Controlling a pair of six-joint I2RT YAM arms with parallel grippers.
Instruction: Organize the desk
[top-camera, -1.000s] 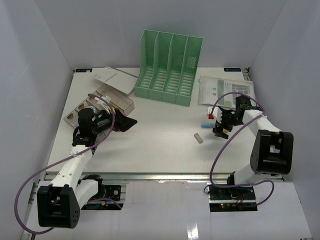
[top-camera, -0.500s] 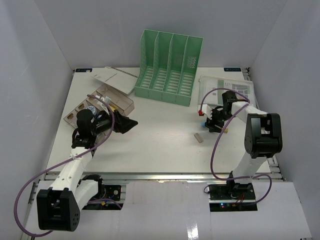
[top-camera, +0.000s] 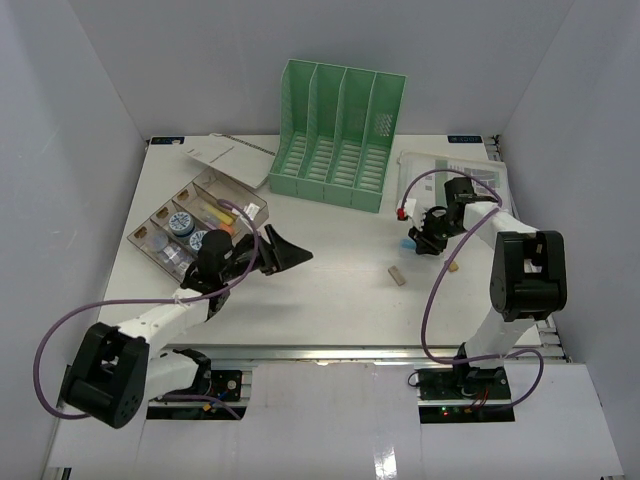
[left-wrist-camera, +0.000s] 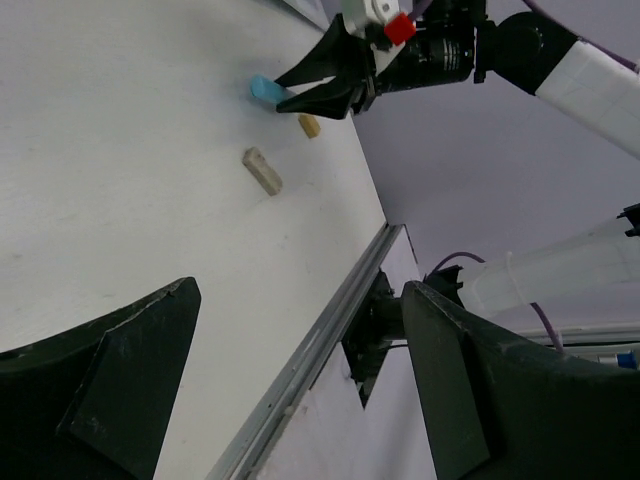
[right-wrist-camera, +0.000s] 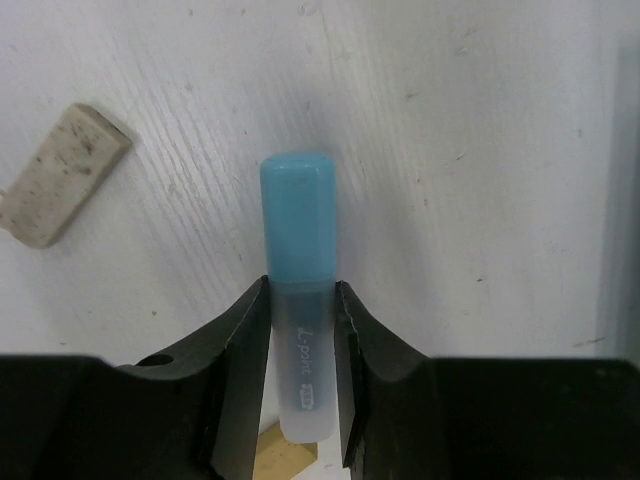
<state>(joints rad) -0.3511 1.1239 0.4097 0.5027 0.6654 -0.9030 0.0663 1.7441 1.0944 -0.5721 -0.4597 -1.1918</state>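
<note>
Now the right end effector (right-wrist-camera: 301, 300) pinches the blue-capped marker (right-wrist-camera: 297, 200) lying on the right of the bench (top-camera: 330, 285) beneath the right arm, the left end effector (top-camera: 283, 252) hangs spread, so a pick-up seems underway, calling next for a level lift.

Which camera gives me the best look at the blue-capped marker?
Right wrist: the blue-capped marker fills the frame, gripped in the right gripper. Top external shows only a blue speck; left wrist shows a distant cap.
</note>
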